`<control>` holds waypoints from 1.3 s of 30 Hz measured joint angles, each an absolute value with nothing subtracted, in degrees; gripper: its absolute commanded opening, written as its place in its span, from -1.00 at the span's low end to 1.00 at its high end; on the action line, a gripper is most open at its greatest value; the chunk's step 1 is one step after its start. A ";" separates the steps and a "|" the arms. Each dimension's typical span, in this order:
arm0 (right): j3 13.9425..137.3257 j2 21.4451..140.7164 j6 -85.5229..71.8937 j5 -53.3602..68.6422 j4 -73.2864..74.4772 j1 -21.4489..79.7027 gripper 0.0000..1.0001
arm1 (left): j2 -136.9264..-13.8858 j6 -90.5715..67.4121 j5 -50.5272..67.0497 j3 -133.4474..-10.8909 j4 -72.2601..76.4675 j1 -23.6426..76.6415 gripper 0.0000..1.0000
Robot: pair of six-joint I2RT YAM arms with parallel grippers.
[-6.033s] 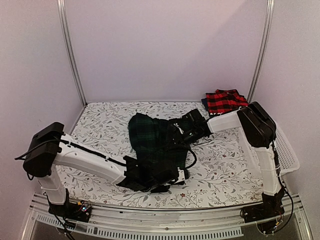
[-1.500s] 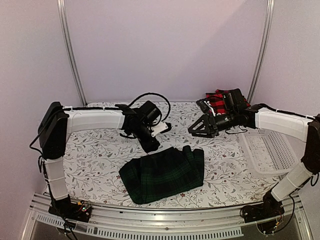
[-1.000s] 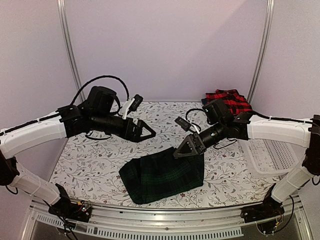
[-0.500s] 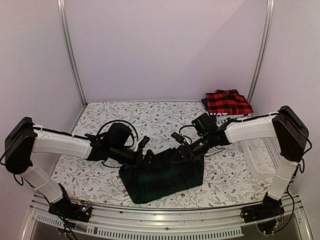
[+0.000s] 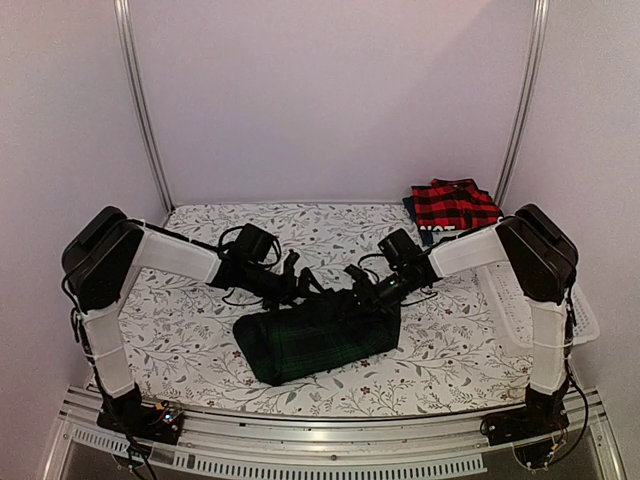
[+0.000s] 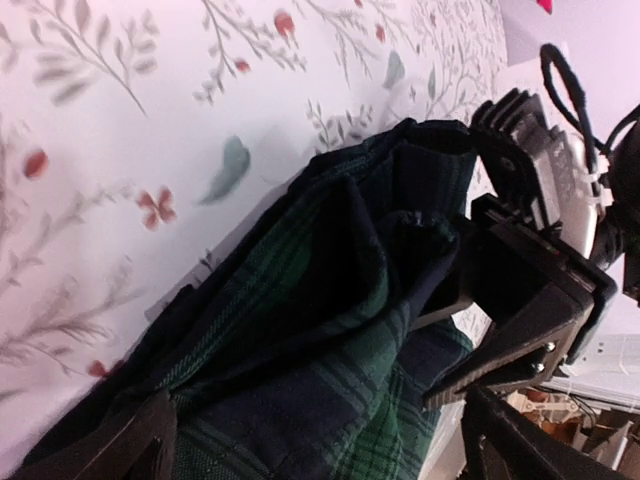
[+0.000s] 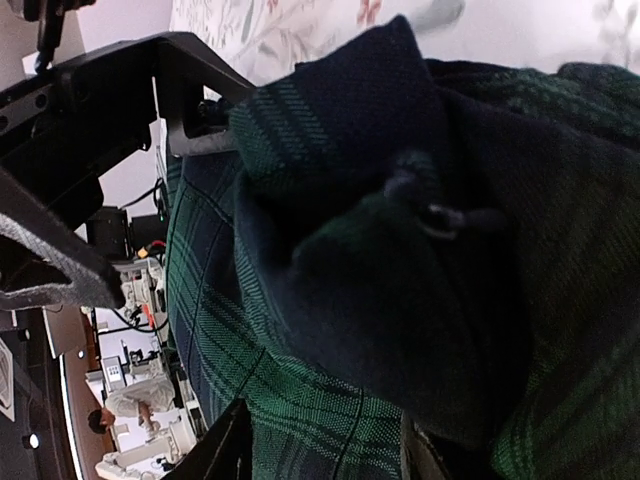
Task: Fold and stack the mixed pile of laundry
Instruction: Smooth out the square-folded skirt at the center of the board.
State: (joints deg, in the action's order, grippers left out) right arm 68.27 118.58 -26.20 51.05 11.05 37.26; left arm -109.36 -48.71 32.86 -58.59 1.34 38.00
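The dark green-navy plaid garment [image 5: 312, 340] lies folded on the floral cloth near the table's front. Both grippers are low at its far edge, facing each other. My left gripper [image 5: 305, 287] is open wide, its fingers straddling the plaid garment [image 6: 300, 330] with cloth between them. My right gripper [image 5: 353, 297] is half open around a bunched fold of the plaid garment [image 7: 400, 260]; its black fingers [image 6: 520, 300] show in the left wrist view. The red-and-black checked shirt [image 5: 455, 204] rests folded at the back right, with a navy edge [image 5: 410, 207] under it.
The white lattice basket [image 5: 580, 310] sits at the right edge, behind the right arm's upright link. The floral table cloth [image 5: 190, 330] covers the whole table. Metal frame posts stand at both back corners.
Both arms dropped from raised poses to the plaid garment's far edge and drew close together. The right jaws narrowed onto the cloth, and the far edge now looks bunched.
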 measured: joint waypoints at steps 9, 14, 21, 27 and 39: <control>76.31 117.91 -25.69 45.84 12.69 33.58 0.19 | -109.01 -33.95 19.66 -71.22 -11.77 31.29 0.99; 73.58 106.10 -25.67 43.81 13.85 32.80 0.29 | -97.47 -30.98 14.96 -71.66 -14.83 30.72 0.99; 70.87 97.93 -24.08 47.59 14.04 31.48 0.22 | -81.91 -37.60 24.12 -55.16 -9.17 34.20 0.95; 70.78 105.01 -23.68 52.23 13.34 34.09 0.14 | -82.41 -46.70 29.41 -39.05 -6.11 38.70 0.84; 67.96 118.54 -25.87 53.80 9.17 36.67 0.09 | -106.02 -46.74 29.95 -54.50 -4.80 32.82 -0.02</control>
State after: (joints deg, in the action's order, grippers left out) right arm 67.96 118.54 -25.87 53.80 9.17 36.67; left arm -106.02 -46.74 29.95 -54.50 -4.80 32.82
